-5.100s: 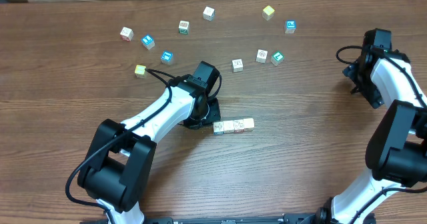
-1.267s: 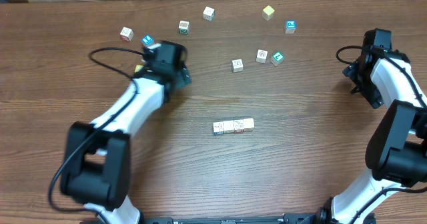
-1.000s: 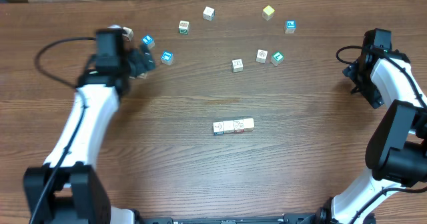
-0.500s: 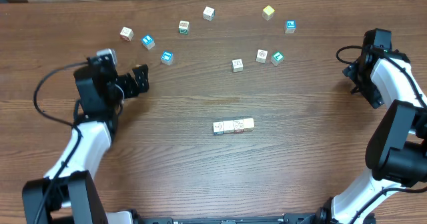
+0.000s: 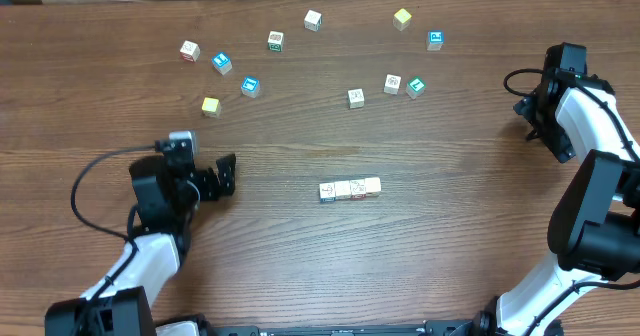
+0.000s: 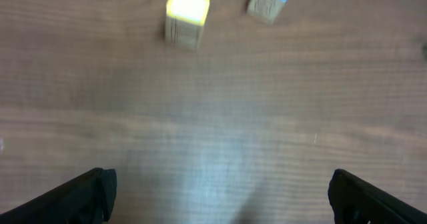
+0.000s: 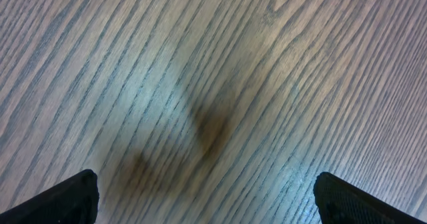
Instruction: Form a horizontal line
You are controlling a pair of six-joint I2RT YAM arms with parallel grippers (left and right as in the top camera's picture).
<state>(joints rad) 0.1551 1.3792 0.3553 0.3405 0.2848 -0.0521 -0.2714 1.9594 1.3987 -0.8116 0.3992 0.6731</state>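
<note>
The table point(image 5: 420, 256) is brown board with long streaks of wood grain and a dull sheen. Near its middle lies the row of cubes point(image 5: 350, 189): four tiny square blocks touching side to side. Three are whitish with printed faces, the left-end one marked blue, and the right-end one is whitish too. The row runs left to right, its right end a shade farther from me.

My left claw point(image 5: 226, 175) hangs to the row's left, well apart from it, with only bare wood between. Its fingers are spread wide and hold nothing. Beyond it sit a yellow cube point(image 5: 210, 105) and a blue-topped cube point(image 5: 250, 86), near each other but not touching. More loose cubes scatter in an arc along the far side, among them a white cube point(image 5: 313, 19), a second yellow cube point(image 5: 402, 18) and a teal-marked cube point(image 5: 416, 86).

My right claw point(image 7: 207, 201) stands near the table's right edge, far from the row, also spread wide and empty over bare grain.
</note>
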